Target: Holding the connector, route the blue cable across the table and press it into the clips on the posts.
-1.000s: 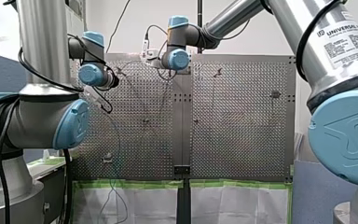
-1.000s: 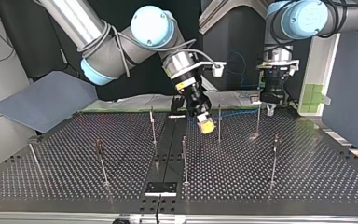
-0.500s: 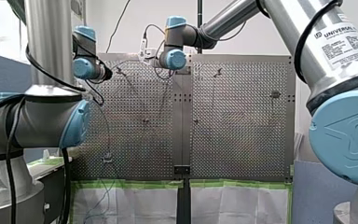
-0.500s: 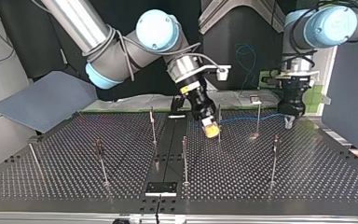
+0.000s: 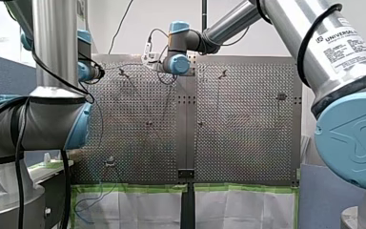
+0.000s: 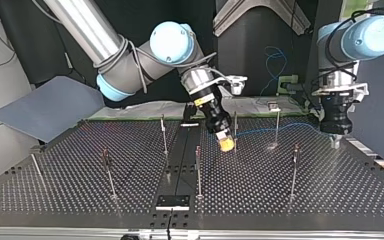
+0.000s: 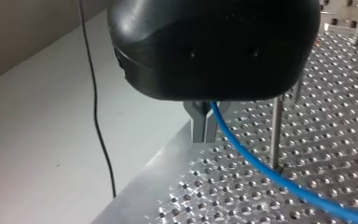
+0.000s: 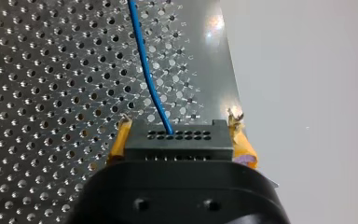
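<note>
R gripper (image 8: 179, 127): yellow pads clamped tight on a black rectangular connector (image 8: 175, 140) w/ rows of small holes. A thin glossy blue cable (image 8: 144, 60) leaves it over the perforated metal table (image 8: 51, 70). L gripper (image 7: 204, 135): slim metal fingers nearly together, pinching the cable near the table edge; only the top view shows it strung past thin posts (image 6: 277, 125) btwn both grippers. Front view only: "UNIVERSAL" label (image 5: 345, 43) on R arm (image 5: 290, 24).

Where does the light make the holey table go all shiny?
Right wrist view: bright glints on the table beside the blue cable, ahead of the connector. Top view: one shiny patch at the foot of a post. Left wrist view: the table's edge gleams pale.
</note>
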Available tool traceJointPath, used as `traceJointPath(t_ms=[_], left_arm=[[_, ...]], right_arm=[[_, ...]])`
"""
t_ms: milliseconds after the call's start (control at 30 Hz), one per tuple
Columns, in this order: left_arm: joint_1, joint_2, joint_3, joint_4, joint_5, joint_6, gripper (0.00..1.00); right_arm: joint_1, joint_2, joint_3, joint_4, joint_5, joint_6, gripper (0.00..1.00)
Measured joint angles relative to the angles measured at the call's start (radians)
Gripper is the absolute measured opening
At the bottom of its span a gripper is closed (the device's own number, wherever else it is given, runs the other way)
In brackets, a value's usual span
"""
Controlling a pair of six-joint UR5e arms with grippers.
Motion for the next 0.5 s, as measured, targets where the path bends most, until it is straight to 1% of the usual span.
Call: traceJointPath(t_ms=[133,200,367,500], left_arm=[[-0.006,-0.027,0.004,0.035,0.034,0.040,0.00],[-0.007,-0.030,0.007,0.050,0.049,0.045,0.00],[-0.005,-0.032,0.018,0.100,0.097,0.021,0.00],[0.000,-0.035,0.029,0.130,0.112,0.011,0.00]], right_arm=[[-0.002,0.007,-0.015,0.004,-0.001,0.008,0.00],[-0.003,0.012,-0.022,0.007,-0.002,0.011,0.00],[-0.006,0.031,-0.035,0.016,-0.002,0.013,0.00],[-0.010,0.039,-0.041,0.019,-0.003,0.015,0.00]])
